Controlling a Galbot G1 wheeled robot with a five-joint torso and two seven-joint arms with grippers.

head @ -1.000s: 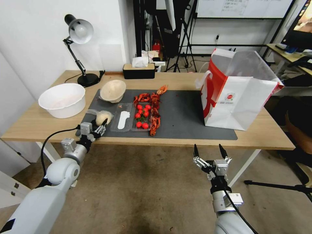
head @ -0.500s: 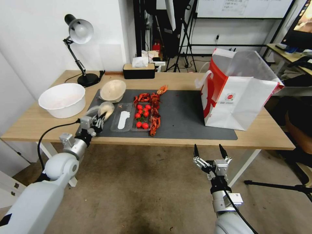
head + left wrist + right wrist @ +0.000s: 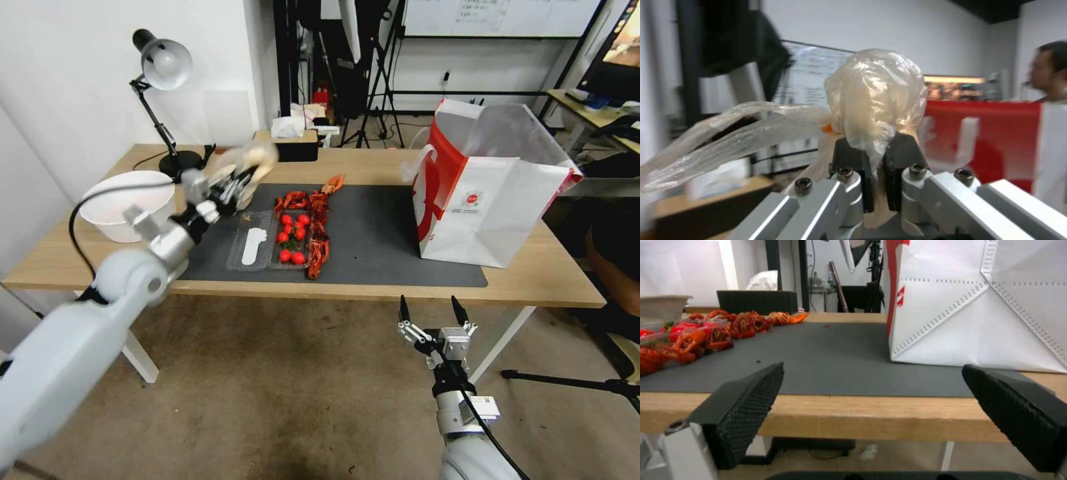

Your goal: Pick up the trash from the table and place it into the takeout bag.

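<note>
One clear bag [image 3: 873,96], seemingly lifted, left pincer [image 3: 876,156]

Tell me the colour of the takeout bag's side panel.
Red, clearest in the head view: takeout bag.

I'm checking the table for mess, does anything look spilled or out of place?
Yes. Red crayfish shells lie loose on the dark grey mat beside an open clear tray of cherry tomatoes, not contained. The left gripper holds the clear bag with beige lump aloft.

Even, bright indoor light, soft shadows. The head view bends at its edges; the left tool [image 3: 237,179] and its bag [image 3: 250,157] are motion-blurred. The left wrist view's background is unfocused.
</note>
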